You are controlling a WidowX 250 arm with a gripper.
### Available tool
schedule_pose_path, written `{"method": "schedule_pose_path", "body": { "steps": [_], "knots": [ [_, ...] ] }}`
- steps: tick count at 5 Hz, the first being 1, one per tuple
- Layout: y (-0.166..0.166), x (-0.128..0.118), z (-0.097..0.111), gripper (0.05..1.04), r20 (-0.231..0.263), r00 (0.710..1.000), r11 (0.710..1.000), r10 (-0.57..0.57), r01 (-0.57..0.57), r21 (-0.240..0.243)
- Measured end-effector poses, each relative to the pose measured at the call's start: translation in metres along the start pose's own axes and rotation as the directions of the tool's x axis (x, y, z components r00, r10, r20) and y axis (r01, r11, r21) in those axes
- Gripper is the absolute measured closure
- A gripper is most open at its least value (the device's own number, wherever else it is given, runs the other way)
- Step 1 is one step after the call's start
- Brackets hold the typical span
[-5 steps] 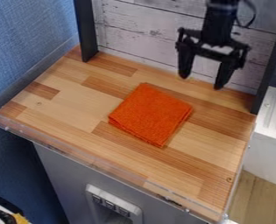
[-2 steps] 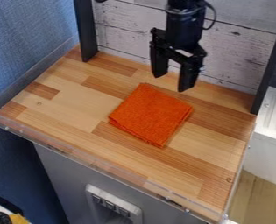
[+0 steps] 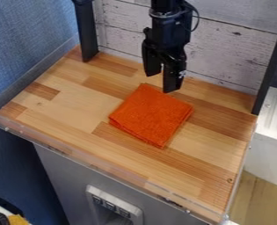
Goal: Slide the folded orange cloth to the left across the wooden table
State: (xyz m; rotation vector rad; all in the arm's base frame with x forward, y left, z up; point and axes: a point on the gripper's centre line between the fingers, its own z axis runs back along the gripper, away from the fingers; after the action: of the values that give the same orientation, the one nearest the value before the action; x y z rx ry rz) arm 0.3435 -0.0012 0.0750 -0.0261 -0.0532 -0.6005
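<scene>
My black gripper hangs over the back part of the wooden board, its two fingers pointing down with a gap between them and nothing held. Just in front of it and lower lies a folded orange cloth, flat on the board near its middle and roughly square to its edges. The fingertips appear at or above the cloth's back corner; whether they touch it, I cannot tell. Bare wood of the board surrounds the cloth.
A clear plastic lip runs along the board's front edge. Dark posts stand at the back corners, with a whitewashed plank wall between them. A white unit is at the right.
The gripper has moved left across the back of the board, closer to the cloth, and has turned so its fingers look nearer together. The cloth has stayed in place.
</scene>
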Motion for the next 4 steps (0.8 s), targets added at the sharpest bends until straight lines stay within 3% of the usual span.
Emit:
{"method": "schedule_pose_path", "body": {
  "steps": [2, 3, 4],
  "knots": [
    [0.004, -0.009, -0.003, 0.106, -0.014, 0.994, 0.994, -0.112, 0.112, -0.010],
    [0.002, -0.013, -0.006, 0.372, -0.030, 0.990, 0.991, -0.136, 0.136, -0.021],
    [0.002, -0.015, -0.011, 0.703, -0.033, 0.987, 0.987, -0.160, 0.160, -0.012]
  ]
}}
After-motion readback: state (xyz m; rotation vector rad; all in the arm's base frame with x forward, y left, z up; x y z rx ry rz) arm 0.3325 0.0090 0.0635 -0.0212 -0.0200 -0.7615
